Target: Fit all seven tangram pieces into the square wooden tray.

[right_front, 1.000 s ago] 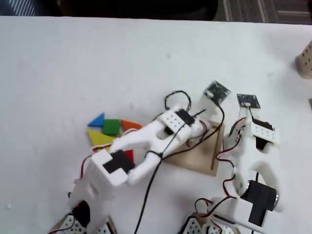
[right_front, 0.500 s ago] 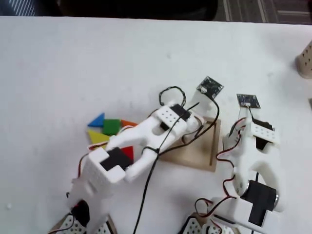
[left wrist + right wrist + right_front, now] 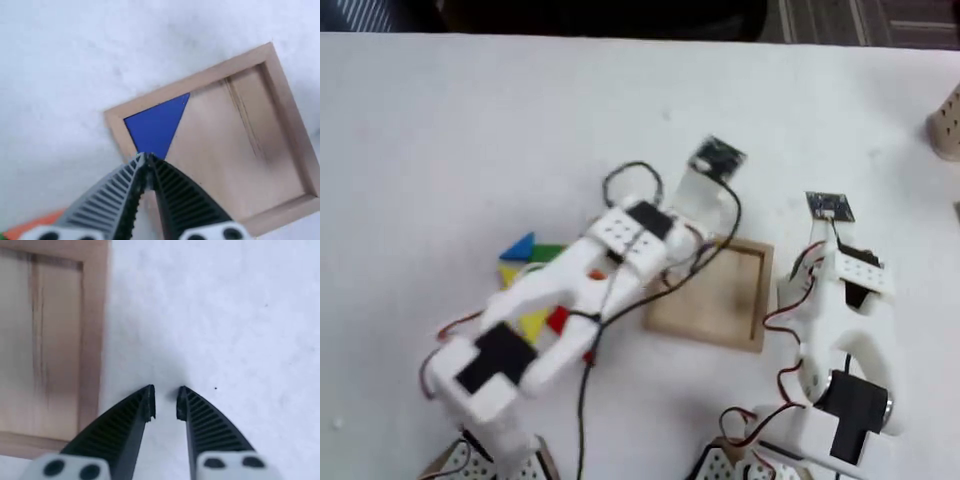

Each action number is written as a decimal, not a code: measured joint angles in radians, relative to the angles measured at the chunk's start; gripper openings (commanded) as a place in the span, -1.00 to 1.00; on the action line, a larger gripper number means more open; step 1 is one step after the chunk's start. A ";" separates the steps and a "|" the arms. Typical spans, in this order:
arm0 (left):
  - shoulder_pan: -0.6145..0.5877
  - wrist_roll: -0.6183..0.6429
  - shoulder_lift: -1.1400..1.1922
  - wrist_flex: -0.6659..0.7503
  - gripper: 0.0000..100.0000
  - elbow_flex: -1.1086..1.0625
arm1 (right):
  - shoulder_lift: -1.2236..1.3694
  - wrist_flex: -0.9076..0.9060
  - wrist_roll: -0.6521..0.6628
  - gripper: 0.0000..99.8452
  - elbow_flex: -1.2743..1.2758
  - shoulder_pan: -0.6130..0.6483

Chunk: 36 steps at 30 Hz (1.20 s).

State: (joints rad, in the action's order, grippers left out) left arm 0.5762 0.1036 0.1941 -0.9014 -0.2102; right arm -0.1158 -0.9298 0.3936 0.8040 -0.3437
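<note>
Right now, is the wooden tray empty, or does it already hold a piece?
Not empty. One blue triangle lies flat inside the wooden tray, in a corner against its rim; the visible rest is bare wood.

High camera looks down from above, tray [image 3: 720,300] at five o'clock; both wrist cameras hover close, sharing it.

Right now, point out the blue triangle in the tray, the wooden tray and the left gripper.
blue triangle [image 3: 157,125], left wrist view, its middle.
wooden tray [image 3: 200,81], left wrist view, bare rim.
left gripper [image 3: 146,157], left wrist view, between fingertips.
</note>
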 measured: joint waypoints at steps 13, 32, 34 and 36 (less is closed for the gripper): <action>-0.436 0.000 -0.618 0.000 -0.95 -0.405 | 0.000 0.000 0.000 -0.85 0.000 0.008; -0.882 0.000 -0.844 0.301 -0.95 -1.011 | 0.002 -0.278 0.000 -0.84 -0.201 0.118; -0.882 0.000 -0.844 0.301 -0.95 -1.011 | 0.002 -0.293 -0.021 -0.84 -0.204 0.149; -0.882 0.000 -0.844 0.301 -0.95 -1.011 | 0.002 -0.295 -0.054 -0.84 -0.204 0.187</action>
State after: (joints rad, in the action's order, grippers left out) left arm -0.3061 0.1036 -0.6498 -0.6007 -1.2213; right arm -0.1143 -1.2244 0.3399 0.5999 -0.1565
